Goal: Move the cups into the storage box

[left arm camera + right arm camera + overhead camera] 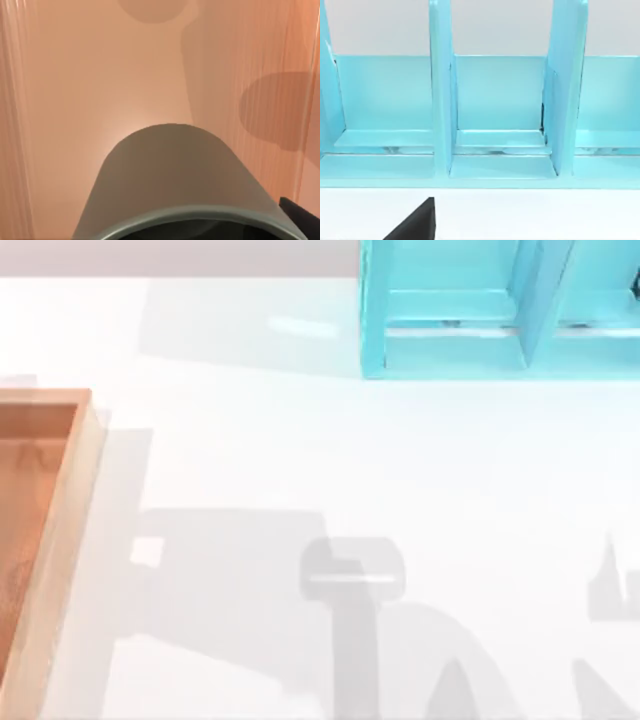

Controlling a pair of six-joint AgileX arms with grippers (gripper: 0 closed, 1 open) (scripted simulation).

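Observation:
An olive green cup (172,175) looms close in the left wrist view, hanging base-first above the orange-brown floor of the storage box (75,100). Its shadows fall on the floor well apart from it. My left gripper (195,234) is shut on this cup, and one dark finger (301,212) shows beside the rim. In the top view the storage box (62,540) lies at the table's left edge, with light wooden walls. A black part of my right gripper (415,222) shows low in the right wrist view, facing the turquoise shelf.
A turquoise shelf unit (500,320) with upright dividers (442,100) stands at the back right of the white table (300,460). Grey arm shadows lie across the table's front half.

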